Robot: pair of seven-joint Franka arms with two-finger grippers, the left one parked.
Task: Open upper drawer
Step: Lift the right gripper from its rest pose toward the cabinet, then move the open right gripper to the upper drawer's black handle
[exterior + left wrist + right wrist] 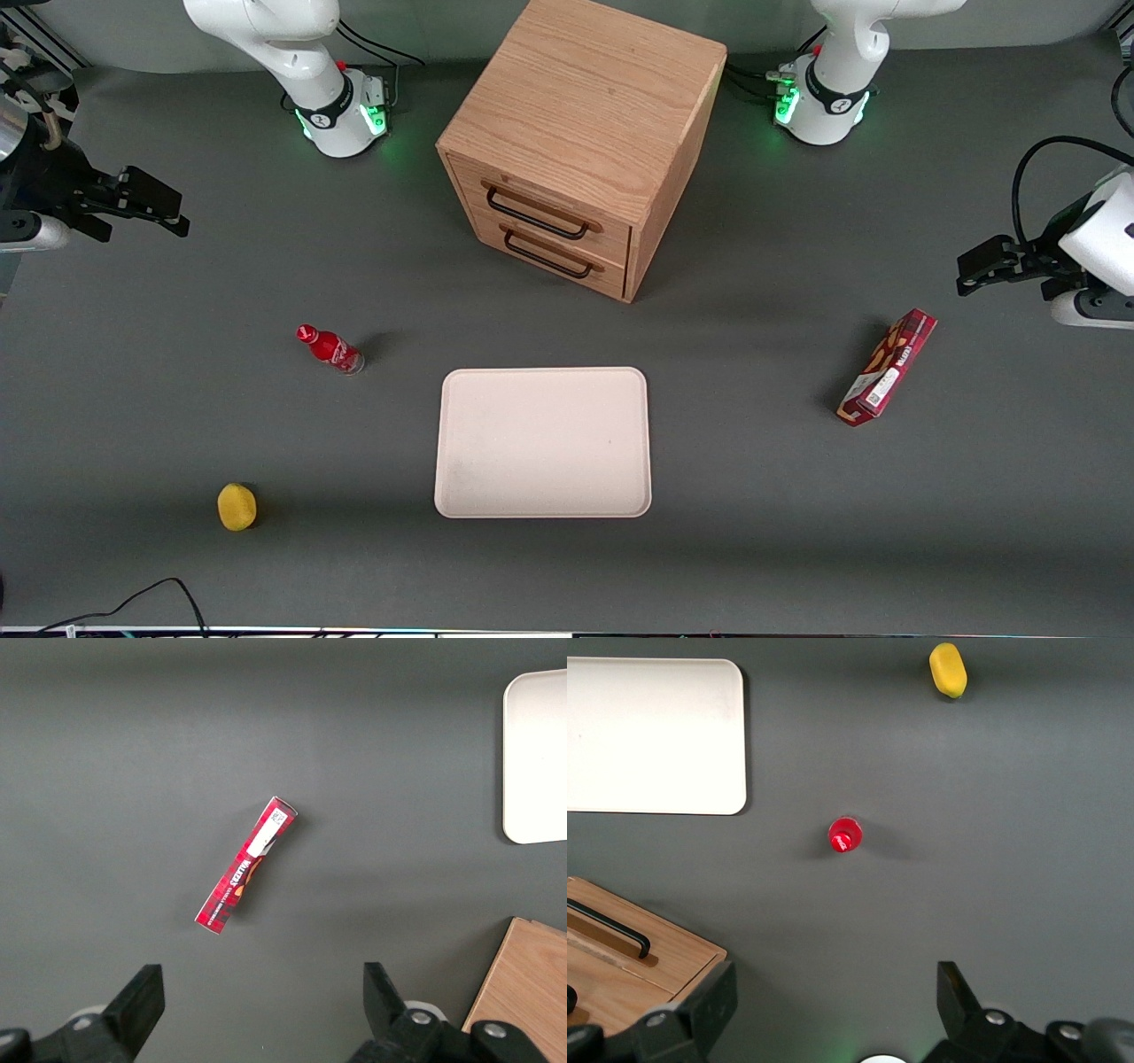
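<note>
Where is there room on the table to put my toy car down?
Bare table lies between the cabinet and the tray, and between the tray and the red box. It is tighter near the bottle and lemon. The open tool hangs toward the working arm's end.

A dark grey matte table fills nearly every view, its surface plain and even. An oak cabinet stands on it, farther from the front camera than the table's middle and turned at an angle. Above the table's farthest edge runs a paler grey strip, possibly a wall. Light falls softly from above, leaving faint, blurred shadows beside the cabinet. Green glow tints the table near it. A black cable loops at the nearest edge.
</note>
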